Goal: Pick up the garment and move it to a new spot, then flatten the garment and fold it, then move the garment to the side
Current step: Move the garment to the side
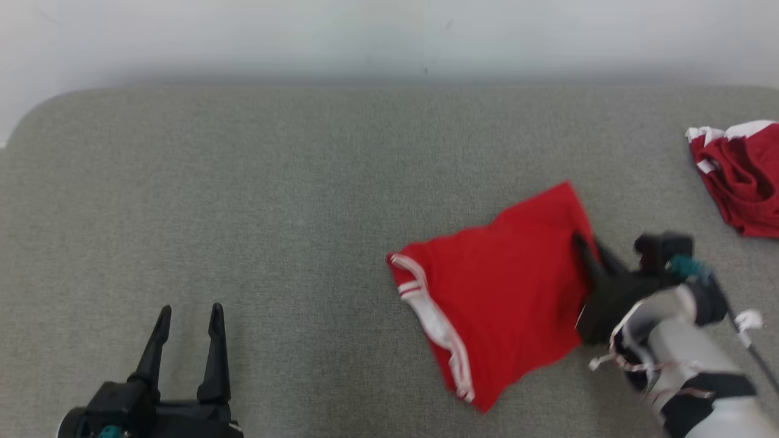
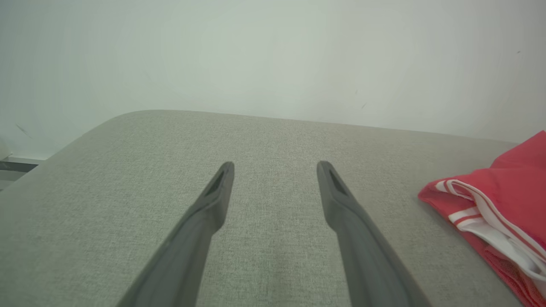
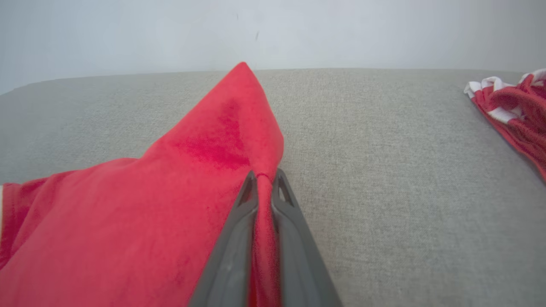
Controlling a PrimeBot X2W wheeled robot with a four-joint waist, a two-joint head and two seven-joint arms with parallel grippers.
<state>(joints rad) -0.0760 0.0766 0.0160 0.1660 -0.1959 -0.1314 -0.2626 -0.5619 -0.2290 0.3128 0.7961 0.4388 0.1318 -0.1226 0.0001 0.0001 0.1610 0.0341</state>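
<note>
The right end effector (image 3: 264, 175) pinches an edge of the red garment (image 1: 505, 286) on the bench (image 1: 274, 182), the left end effector (image 1: 190, 311) spread apart.

- Bright, even, diffuse light; faint shade only (a dim band) along the far edge of the grey fabric-covered desk (image 1: 243, 182).
- Head view slightly soft; the dark two-fingered right claw (image 1: 585, 242) looks smeared.
- Wrist views bow the desk's far edge; the near fingers (image 3: 230, 264) are out of focus.
</note>
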